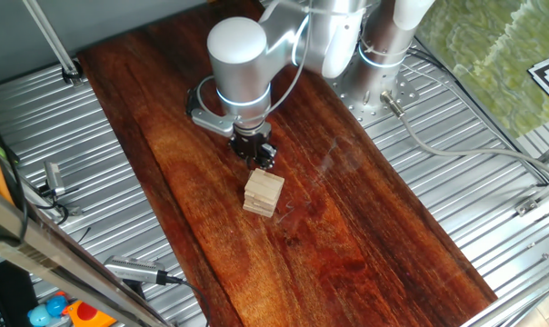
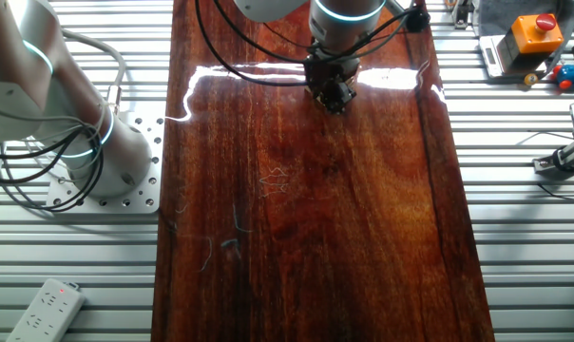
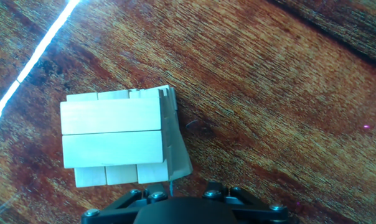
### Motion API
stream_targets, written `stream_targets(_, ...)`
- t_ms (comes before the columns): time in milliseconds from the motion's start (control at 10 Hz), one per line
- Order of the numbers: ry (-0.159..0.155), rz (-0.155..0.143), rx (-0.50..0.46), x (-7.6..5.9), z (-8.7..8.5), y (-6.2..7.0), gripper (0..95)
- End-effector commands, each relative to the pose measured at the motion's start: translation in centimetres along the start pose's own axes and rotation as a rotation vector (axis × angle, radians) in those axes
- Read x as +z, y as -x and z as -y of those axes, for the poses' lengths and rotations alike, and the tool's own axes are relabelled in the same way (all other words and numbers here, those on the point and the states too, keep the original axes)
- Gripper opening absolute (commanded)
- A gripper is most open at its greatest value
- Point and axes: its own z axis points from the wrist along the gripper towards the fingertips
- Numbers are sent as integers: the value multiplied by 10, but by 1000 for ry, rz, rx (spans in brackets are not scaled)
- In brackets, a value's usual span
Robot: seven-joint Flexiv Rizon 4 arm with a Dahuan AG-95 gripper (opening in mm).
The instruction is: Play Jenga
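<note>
Gripper (image 1: 259, 154) just behind the Jenga (image 1: 263, 193) stack, fingers too dark and small to tell whether spread or closed, stack on the dark wooden table (image 1: 365, 227), top layer of two blocks showing, stack hidden in the other fixed view, arm (image 1: 243, 54) above.

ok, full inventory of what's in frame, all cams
Jenga stack: one, pale tan, crosswise layers, on the board just in front of the gripper; top shows two blocks in hand view.
Wooden board: one, dark reddish brown, glossy, over the ribbed metal table.
Power strip: one, white, table corner in the other fixed view.
Button box: one, orange with red button, far table edge.
Second arm: one, silver-white, idle at its base beside the board.
Gripper: one, black, low over the board by the stack; finger state not discernible.
</note>
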Motion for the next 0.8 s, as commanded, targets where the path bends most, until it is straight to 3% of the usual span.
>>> stream_targets(100, -1, 1, 2, 0, 1, 0, 380)
stream_targets(800, -1, 6, -7, -1, 3, 0, 380)
